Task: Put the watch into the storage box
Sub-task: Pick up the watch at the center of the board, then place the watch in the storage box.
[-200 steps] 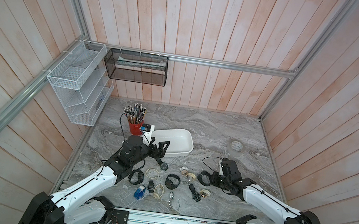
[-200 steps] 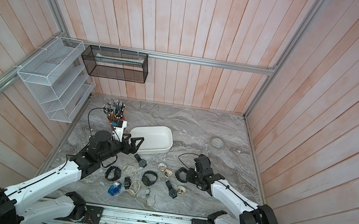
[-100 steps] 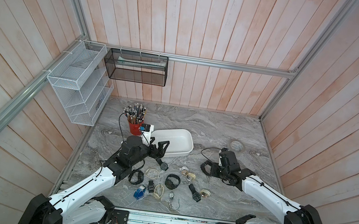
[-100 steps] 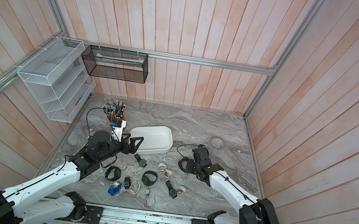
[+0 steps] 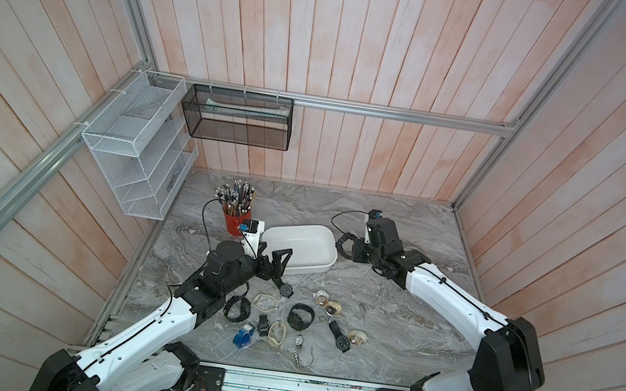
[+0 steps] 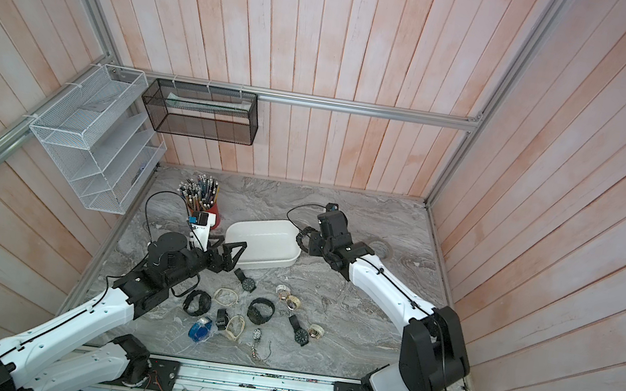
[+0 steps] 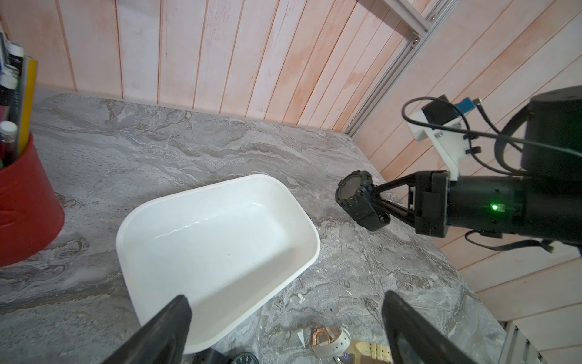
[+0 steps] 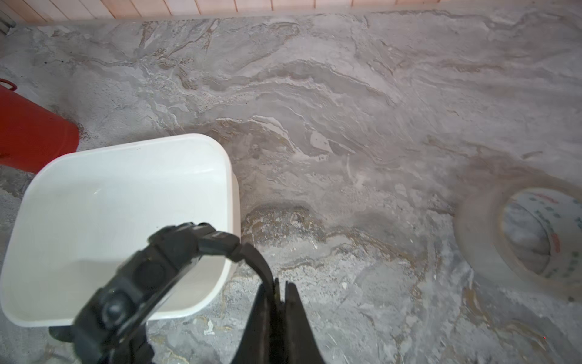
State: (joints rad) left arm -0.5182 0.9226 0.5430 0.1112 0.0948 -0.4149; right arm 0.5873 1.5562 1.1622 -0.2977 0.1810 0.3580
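1. Two fingers of the right gripper point(image 8: 279, 285) are pressed together on the strap of the black watch point(image 8: 151, 271). Only the band sits between them, and the case juts out past the tips.
2. From that pinch the case lies toward the storage box point(image 8: 94, 205). In the right wrist view it overlaps the box's short end wall. In the left wrist view the watch point(image 7: 356, 197) is raised off the table and appears just short of that end of the box point(image 7: 214, 236).
3. In both top views the watch point(image 5: 342, 243) point(image 6: 299, 238) sits just beside the box point(image 5: 295, 244) point(image 6: 262, 243), at the short end facing the right gripper point(image 5: 351, 248).
4. The box's long axis points roughly at this gripper. I judge that a short carry along it would bring the case over the bare floor before letting go. With only the strap gripped, the case may swing.
5. The left gripper point(image 5: 274, 254) has its fingers point(image 7: 176, 315) spread wide and holds nothing. It hovers at the box's long wall on the robot's side, but the right arm is the loaded one.
6. Loose watches point(image 5: 301, 317) lie on the table beyond that same long wall.
7. A red pencil cup point(image 5: 234, 220) stands by the box's other short end.
8. A tape roll point(image 8: 519, 239) lies well apart from the box.
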